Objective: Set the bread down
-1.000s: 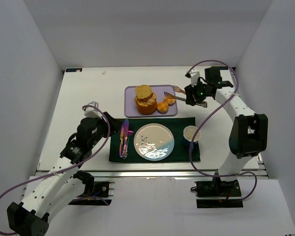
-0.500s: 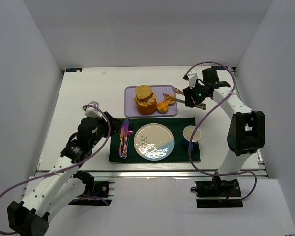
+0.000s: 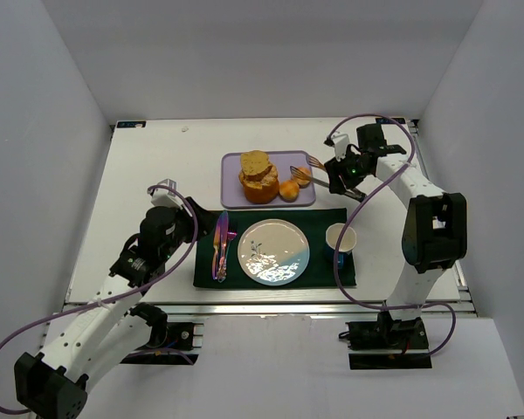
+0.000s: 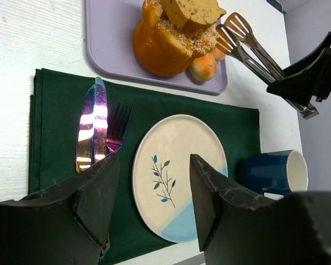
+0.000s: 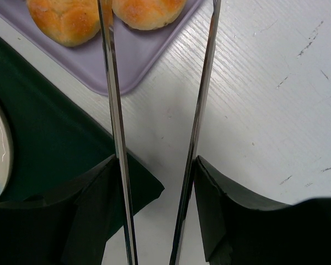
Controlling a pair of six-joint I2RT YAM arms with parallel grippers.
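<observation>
The right gripper [image 5: 154, 187] is clamping the tongs [image 5: 112, 99], whose arms are standing apart and reaching toward a bread roll [image 5: 149, 11] at the lavender tray's [image 5: 138, 55] corner, a roll looking light, soft and crushable, likely wanting a gentle pinch across its middle, while the left gripper [image 4: 153, 165] is hovering empty, fingers apart.

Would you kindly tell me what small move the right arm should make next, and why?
Probably lower the tongs a little and squeeze: the right gripper holds them open, one roll on the purple tray lies between their arms in the wrist view, and the plate holds no bread yet.
</observation>
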